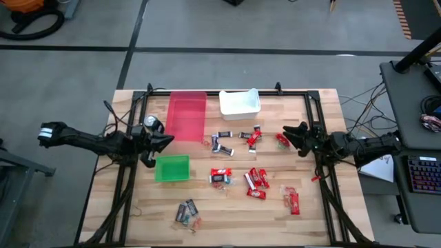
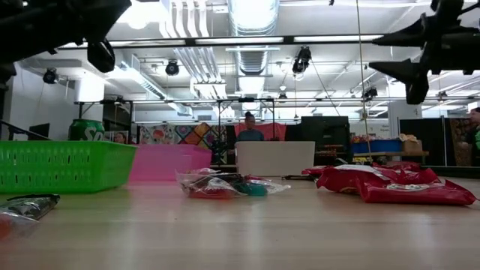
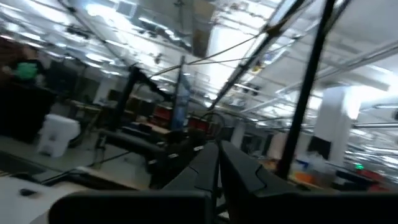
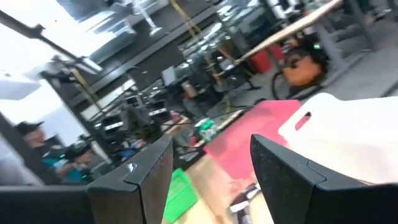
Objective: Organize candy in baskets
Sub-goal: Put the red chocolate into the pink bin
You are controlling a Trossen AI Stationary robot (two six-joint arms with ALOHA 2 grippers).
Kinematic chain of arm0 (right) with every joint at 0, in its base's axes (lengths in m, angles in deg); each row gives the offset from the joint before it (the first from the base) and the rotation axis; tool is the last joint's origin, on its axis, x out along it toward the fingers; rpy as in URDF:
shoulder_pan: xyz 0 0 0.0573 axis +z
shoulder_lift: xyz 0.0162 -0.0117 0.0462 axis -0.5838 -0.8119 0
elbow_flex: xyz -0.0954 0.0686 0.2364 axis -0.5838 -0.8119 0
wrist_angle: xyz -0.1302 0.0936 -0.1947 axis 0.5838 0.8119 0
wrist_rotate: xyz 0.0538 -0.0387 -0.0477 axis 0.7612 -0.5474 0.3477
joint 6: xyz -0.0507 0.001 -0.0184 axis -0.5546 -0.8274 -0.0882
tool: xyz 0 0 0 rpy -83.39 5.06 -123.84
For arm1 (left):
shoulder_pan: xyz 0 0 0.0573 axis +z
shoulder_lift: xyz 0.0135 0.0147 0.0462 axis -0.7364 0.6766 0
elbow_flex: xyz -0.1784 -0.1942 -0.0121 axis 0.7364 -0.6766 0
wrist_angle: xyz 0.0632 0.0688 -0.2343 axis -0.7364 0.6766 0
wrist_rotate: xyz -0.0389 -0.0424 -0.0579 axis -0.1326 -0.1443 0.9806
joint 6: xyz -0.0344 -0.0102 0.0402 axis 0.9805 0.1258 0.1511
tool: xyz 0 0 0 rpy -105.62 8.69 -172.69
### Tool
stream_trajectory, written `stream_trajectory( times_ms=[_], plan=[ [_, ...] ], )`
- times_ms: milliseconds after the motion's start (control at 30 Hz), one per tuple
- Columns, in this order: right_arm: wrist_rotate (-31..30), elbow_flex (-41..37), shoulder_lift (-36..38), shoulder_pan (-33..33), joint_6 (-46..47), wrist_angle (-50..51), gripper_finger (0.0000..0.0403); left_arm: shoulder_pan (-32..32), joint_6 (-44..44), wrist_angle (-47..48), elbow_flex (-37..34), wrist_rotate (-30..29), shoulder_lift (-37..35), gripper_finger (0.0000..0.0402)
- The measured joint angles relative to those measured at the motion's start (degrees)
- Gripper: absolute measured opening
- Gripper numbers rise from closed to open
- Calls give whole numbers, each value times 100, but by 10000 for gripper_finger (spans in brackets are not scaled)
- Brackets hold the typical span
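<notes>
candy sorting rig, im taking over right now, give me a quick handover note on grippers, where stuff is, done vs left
Left gripper: shut, empty, raised between the red basket and green basket.
Right gripper: open, empty, raised by a red candy at the right.
White basket: at the far edge.
Done: nothing visible in any basket.
Left: all candy, loose on the table: dark bars mid-table, red bars nearer, mixed pieces at the near edge.

The wooden table (image 1: 227, 213) has three plastic baskets, one long see-through red basket (image 1: 187, 114), one white box basket (image 1: 240, 102) and one small green square basket (image 1: 171, 168), and one green soda can (image 1: 151, 124).
</notes>
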Motion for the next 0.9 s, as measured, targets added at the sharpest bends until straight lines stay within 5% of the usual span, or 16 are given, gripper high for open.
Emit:
stream_trajectory(
  times_ms=[467, 900],
  plan=[
    [-724, 1427, -2022, 0, 1429, 2220, 206, 0, -106, -14, 0, -579, 346, 0],
    [-185, 2871, -4530, 1, -3324, 2508, 206, 0, -109, -25, 0, -581, 390, 0]
  ],
)
